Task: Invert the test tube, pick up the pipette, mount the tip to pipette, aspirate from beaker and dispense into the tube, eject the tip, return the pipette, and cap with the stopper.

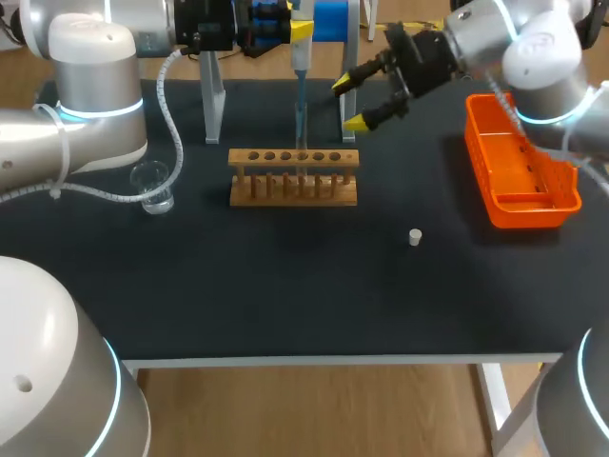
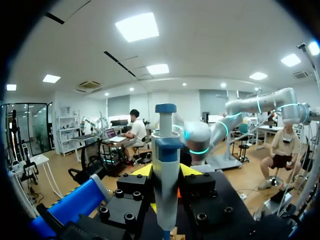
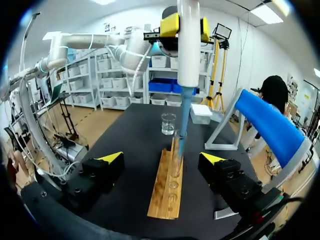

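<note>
While the left gripper (image 1: 300,29) clamps the pipette (image 1: 301,59) above the tube (image 1: 302,133) in the rack (image 1: 293,177), upper middle, the right gripper (image 1: 347,104) gapes wide beside it, and that thin glass looks slippery and brittle, best pinched gently mid-body.

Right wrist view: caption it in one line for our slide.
Open right gripper faces the wooden rack while the pipette tip meets a test tube; beaker beyond.

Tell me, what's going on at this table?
The left gripper holds a pipette upright, its tip down at a test tube in the wooden rack. The right gripper hovers open beside the rack, holding nothing. The beaker, the white stopper and an orange tray stand apart, untouched.
</note>
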